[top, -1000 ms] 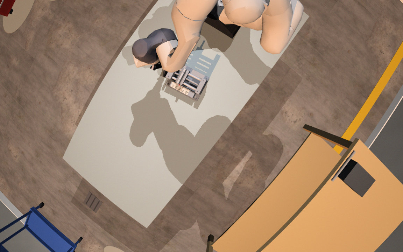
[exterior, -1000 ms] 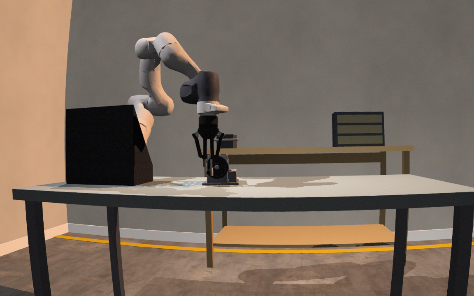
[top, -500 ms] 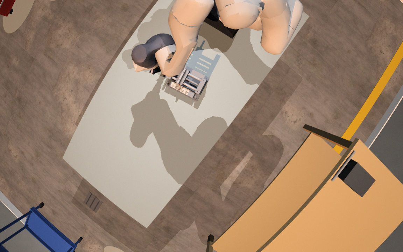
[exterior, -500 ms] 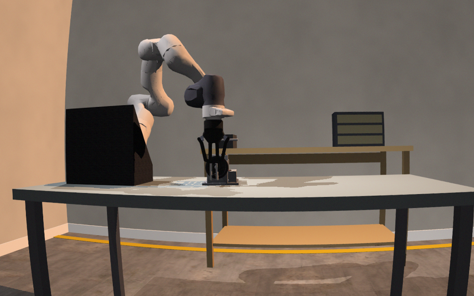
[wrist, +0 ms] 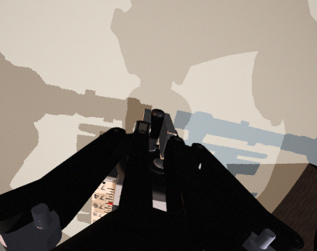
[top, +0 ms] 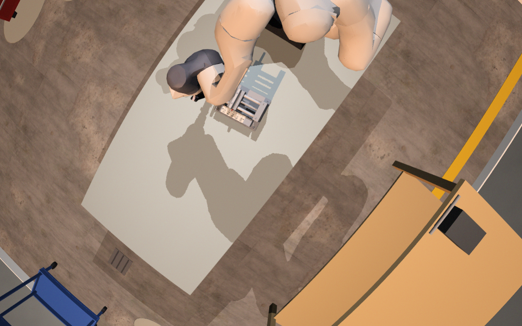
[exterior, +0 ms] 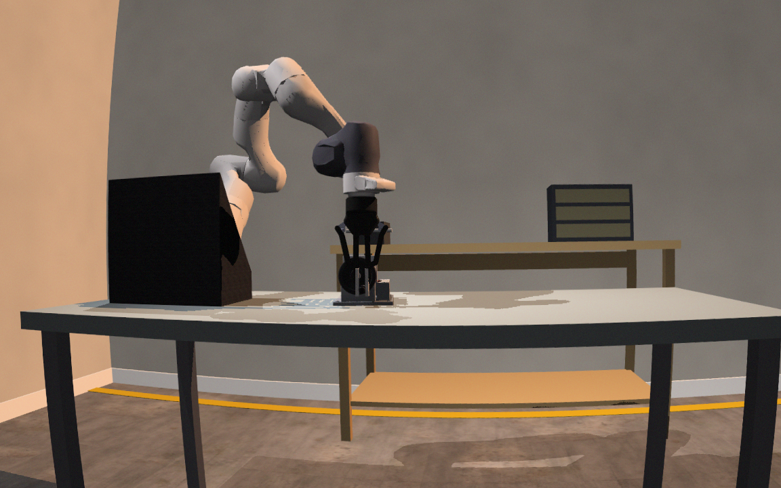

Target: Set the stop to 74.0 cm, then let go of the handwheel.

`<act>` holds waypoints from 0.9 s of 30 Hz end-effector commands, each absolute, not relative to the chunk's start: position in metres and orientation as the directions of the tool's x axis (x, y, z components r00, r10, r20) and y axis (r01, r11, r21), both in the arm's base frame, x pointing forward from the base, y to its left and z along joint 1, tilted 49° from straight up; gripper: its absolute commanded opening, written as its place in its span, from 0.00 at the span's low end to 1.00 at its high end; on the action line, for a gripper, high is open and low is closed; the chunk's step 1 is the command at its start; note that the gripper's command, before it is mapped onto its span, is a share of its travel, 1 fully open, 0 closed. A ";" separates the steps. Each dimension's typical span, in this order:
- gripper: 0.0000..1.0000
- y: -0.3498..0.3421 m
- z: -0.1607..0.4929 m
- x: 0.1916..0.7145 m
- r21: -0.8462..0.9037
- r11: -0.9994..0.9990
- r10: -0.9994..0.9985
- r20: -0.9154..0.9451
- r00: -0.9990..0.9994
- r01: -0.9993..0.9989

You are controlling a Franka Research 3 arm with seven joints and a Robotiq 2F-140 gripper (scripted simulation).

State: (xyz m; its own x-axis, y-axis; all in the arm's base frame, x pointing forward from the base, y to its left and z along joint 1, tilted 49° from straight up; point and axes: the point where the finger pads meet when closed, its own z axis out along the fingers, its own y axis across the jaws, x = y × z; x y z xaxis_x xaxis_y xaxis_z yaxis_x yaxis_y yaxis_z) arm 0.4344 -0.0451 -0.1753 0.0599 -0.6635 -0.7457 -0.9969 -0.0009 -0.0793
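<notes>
Pinching the handwheel's black crank handle (wrist: 157, 122) narrowly between the fingers of the gripper (top: 198, 97) (exterior: 361, 282) (wrist: 154, 120). Pointing down at the handwheel (exterior: 350, 276), on the end of the stop fixture (top: 258, 111) (exterior: 383, 289). Showing, on the printed scale (top: 234, 114) (wrist: 102, 200), a red pointer (wrist: 110, 203) between 74 and 76, nearer 76. Standing on the pale-topped table (top: 145, 182) (exterior: 502, 335).

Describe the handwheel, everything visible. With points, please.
The handwheel (exterior: 346, 274) (wrist: 121, 168) is a round, black disc, material unclear, standing upright at the end of a grey slide unit (top: 261, 110) (exterior: 383, 290) (wrist: 119, 195). A metallic hub (wrist: 158, 162) shows. Its dark, round-ended crank handle (wrist: 157, 118) sits between the shut pincer's (exterior: 361, 284) (wrist: 157, 134) pads. Fingers hide part of the face; its turn angle can't be read.
</notes>
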 end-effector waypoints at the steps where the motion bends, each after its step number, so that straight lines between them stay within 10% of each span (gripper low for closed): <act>1: 0.04 -0.050 -0.170 0.445 -0.076 0.007 -0.664 -0.746 0.052 -0.997; 27: 0.04 -0.090 -0.136 0.432 -0.076 0.007 -0.664 -0.746 0.052 -0.997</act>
State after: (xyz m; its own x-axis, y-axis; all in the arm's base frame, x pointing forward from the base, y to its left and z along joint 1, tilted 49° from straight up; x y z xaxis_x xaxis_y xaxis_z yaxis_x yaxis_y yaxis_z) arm 0.4402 -0.0869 -0.1376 0.0483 -0.6666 -0.7439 -0.9969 0.0146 -0.0779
